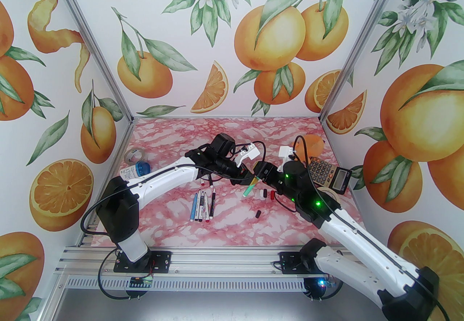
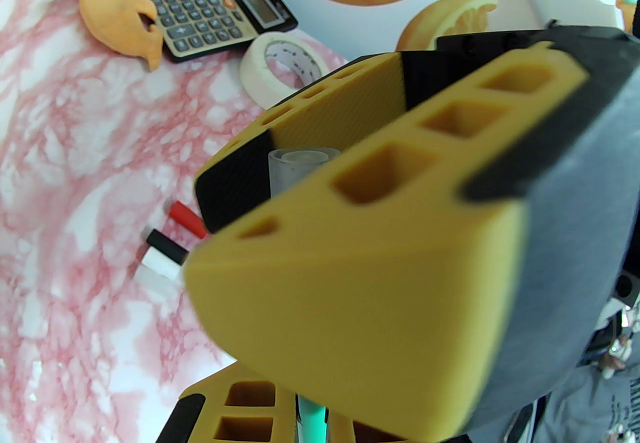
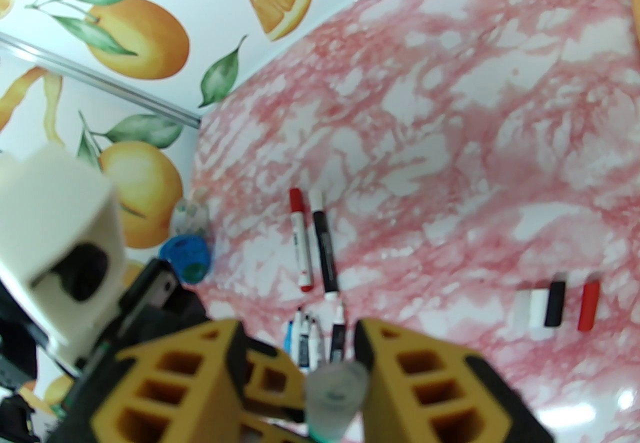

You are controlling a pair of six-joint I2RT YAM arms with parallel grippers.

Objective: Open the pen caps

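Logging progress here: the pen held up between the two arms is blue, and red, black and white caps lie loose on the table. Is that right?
Not quite: the pen is green, not blue, as the top external view shows. The red cap, black cap and white cap do lie loose on the table.

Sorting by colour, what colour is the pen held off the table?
The pen is light green, clearest in the top view.

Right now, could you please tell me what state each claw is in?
Left claw: closed on the slim green marker pen.
Right claw: around that pen's translucent plastic cap; whether it grips cannot be told.
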